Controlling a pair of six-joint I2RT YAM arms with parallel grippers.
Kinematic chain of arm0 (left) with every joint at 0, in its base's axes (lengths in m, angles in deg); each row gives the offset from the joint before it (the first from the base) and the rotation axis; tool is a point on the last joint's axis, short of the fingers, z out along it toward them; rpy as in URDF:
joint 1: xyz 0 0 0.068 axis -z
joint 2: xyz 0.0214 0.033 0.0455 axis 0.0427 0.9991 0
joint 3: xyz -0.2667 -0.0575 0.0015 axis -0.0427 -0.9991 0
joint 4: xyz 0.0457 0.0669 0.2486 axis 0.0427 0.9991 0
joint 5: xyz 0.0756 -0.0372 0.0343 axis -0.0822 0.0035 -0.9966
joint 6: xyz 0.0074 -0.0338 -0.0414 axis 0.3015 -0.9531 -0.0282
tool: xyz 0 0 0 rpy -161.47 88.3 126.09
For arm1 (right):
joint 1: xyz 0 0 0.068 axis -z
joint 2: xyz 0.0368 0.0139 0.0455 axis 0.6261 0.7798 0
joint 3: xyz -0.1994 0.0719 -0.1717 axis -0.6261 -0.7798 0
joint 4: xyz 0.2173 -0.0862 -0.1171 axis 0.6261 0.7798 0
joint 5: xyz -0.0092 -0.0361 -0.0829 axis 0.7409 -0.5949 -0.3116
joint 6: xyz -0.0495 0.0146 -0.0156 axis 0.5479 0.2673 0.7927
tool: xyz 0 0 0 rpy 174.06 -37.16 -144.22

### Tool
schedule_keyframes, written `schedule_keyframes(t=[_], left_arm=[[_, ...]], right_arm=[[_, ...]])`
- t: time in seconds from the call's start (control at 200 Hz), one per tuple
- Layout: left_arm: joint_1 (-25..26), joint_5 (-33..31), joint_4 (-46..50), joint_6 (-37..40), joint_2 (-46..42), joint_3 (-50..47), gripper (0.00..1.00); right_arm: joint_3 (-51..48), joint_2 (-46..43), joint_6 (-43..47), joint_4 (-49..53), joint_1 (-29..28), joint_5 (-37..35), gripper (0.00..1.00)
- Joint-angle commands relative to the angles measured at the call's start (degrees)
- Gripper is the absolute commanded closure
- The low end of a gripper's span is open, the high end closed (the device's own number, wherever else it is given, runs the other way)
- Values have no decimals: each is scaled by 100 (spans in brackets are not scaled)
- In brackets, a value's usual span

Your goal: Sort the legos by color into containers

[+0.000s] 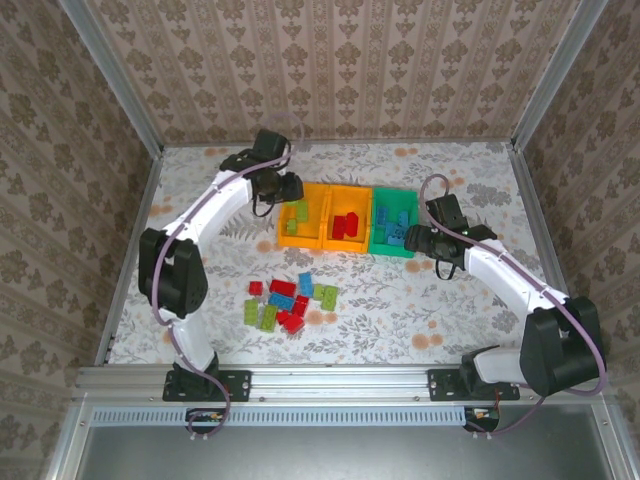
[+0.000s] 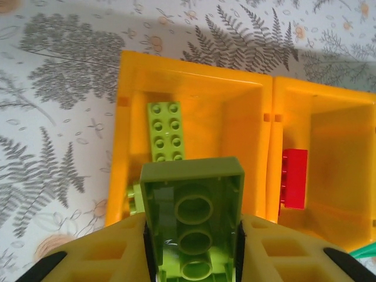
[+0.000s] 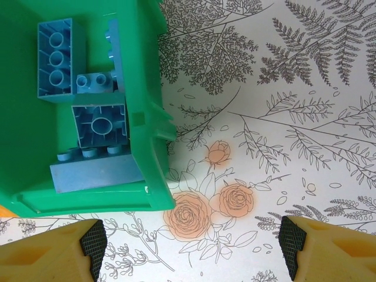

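My left gripper [image 1: 279, 188] [image 2: 194, 241] is shut on a lime green lego [image 2: 194, 202], hollow underside facing the camera, held above the left orange container [image 1: 300, 243] [image 2: 241, 117]. A long green lego [image 2: 165, 132] lies inside that container. The middle orange container [image 1: 345, 246] [image 2: 341, 153] holds a red lego [image 2: 294, 178]. The teal container [image 1: 392, 252] [image 3: 147, 88] holds several blue legos [image 3: 56, 59]. My right gripper [image 1: 425, 240] [image 3: 194, 244] is open and empty over the tablecloth, just off the teal container's corner. Loose red, blue and green legos [image 1: 288, 300] lie in a pile in front of the containers.
The floral tablecloth [image 3: 282, 117] lies bare to the right of the teal container. Papered walls with metal posts [image 1: 140, 110] close in the table on three sides, and a metal rail [image 1: 330, 378] runs along the near edge.
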Motion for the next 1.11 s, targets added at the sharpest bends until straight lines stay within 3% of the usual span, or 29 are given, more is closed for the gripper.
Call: schedule_keyframes(t=[0.0, 0.205, 0.355, 0.55, 0.615, 0.85, 1.1], left_arm=[[130, 104, 58, 345, 400, 208, 63], [162, 96, -119, 245, 618, 317, 57], [204, 40, -312, 165, 523, 265, 39], [268, -96, -592, 23, 200, -23, 14], [277, -164, -757, -9, -30, -238, 0], [130, -765, -1079, 207, -900, -1067, 0], [-646, -375, -1367, -59, -1618, -2171, 0]], right_arm=[[159, -250, 61, 260, 6, 71, 20], [150, -566, 176, 444, -327, -63, 17], [300, -644, -28, 710, -958, -340, 17], [242, -426, -734, 339, -1922, -112, 19], [247, -252, -969, 108, -2273, -31, 19], [1064, 1247, -1308, 194, -3474, 124, 19], [1871, 2406, -1570, 671, -4058, 335, 19]])
